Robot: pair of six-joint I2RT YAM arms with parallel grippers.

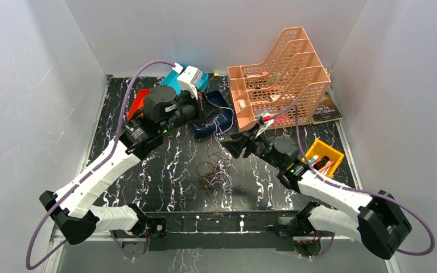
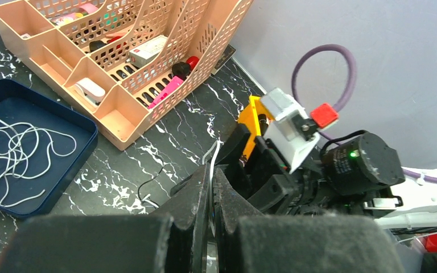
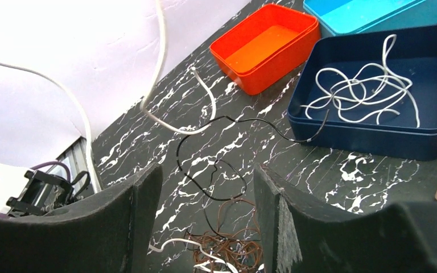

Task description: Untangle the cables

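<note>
A bunch of brown, black and whitish cables (image 1: 216,173) lies on the black marbled table, mid-front. It also shows in the right wrist view (image 3: 227,250), low between the fingers. My left gripper (image 1: 209,114) is up by the navy tray (image 1: 223,109), shut on a white cable (image 2: 213,152) that hangs down to the table (image 3: 158,62). A black cable (image 3: 205,170) trails from the bunch to the navy tray's wall. My right gripper (image 1: 230,146) is open and empty, above and behind the bunch. More white cable (image 3: 364,91) lies coiled in the navy tray.
An orange tray (image 3: 262,45) and a light blue tray (image 3: 375,11) stand left of the navy tray (image 3: 370,136). A peach mesh organizer (image 1: 279,79) is at back right, a yellow bin (image 1: 324,154) and a book (image 1: 325,111) to the right.
</note>
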